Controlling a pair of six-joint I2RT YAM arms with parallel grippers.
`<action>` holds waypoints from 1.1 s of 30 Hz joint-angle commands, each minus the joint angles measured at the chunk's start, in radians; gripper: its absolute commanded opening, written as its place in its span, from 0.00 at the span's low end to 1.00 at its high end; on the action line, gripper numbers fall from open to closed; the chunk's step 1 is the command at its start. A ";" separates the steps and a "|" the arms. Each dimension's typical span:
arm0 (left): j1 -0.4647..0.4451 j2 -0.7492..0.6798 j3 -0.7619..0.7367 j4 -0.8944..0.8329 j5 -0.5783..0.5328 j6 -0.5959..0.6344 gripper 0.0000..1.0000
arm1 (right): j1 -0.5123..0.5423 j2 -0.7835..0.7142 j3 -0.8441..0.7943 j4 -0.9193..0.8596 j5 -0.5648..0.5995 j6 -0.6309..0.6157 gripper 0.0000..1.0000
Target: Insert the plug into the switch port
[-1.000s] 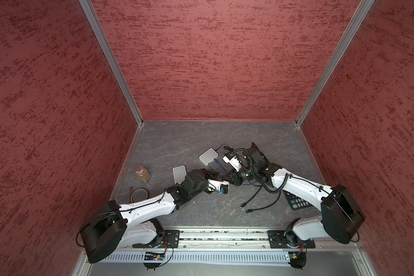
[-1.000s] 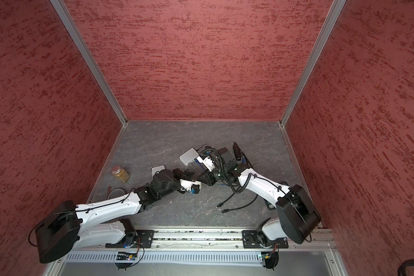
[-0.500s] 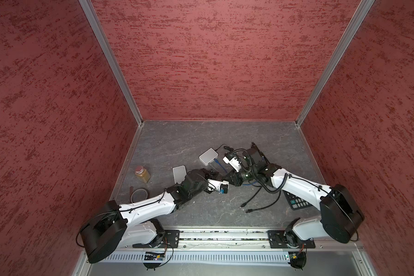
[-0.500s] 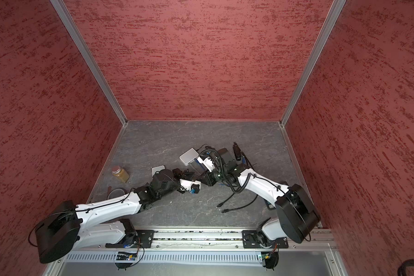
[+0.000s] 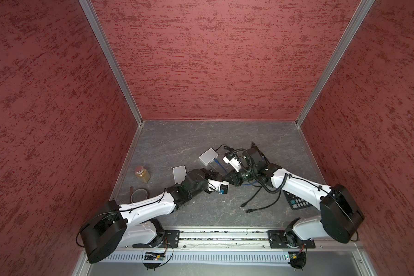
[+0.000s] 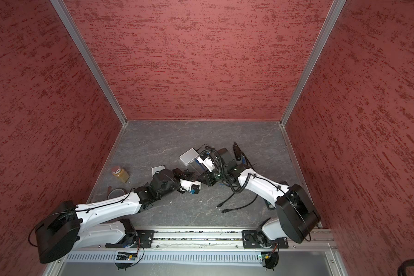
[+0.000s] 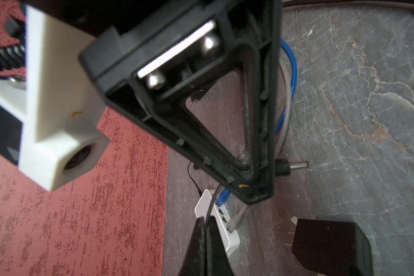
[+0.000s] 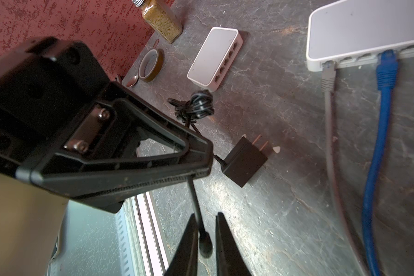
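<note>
The plug [image 8: 204, 243], a black barrel plug with a metal tip [image 7: 299, 165], sits between the fingers of my right gripper [image 8: 206, 215], which is closing on it. Its thin black cable [image 8: 195, 200] runs to my left gripper [image 7: 204, 221], shut on the cable, and on to a black power adapter [image 8: 245, 162] lying on the floor. Both grippers meet at mid-table in both top views. A white switch [image 7: 225, 229] with a blue and a grey cable plugged in lies beyond them [image 5: 208, 156]. A second white switch [image 8: 215, 57] without cables [image 5: 179, 174] lies nearer the left arm.
A spice jar [image 5: 142, 174] and a tape roll [image 5: 139, 194] sit by the left wall. Loose black cables [image 5: 256, 203] and a dark keypad [image 5: 296, 203] lie near the right arm. The coiled part of the adapter's cable [image 8: 196, 107] lies between the adapter and the second switch.
The right forearm has shifted very slightly to the left. Both grippers stay together at mid-table with the cable and plug.
</note>
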 commanded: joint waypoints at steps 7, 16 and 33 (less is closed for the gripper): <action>-0.001 0.006 0.003 0.007 -0.012 0.006 0.00 | 0.002 0.012 0.006 0.026 -0.027 -0.010 0.05; 0.001 0.036 -0.006 0.128 -0.063 -0.167 0.38 | 0.002 0.012 -0.020 0.118 -0.007 0.037 0.00; 0.193 -0.067 0.210 -0.437 -0.211 -1.243 0.60 | 0.001 -0.049 -0.131 0.434 0.376 0.197 0.00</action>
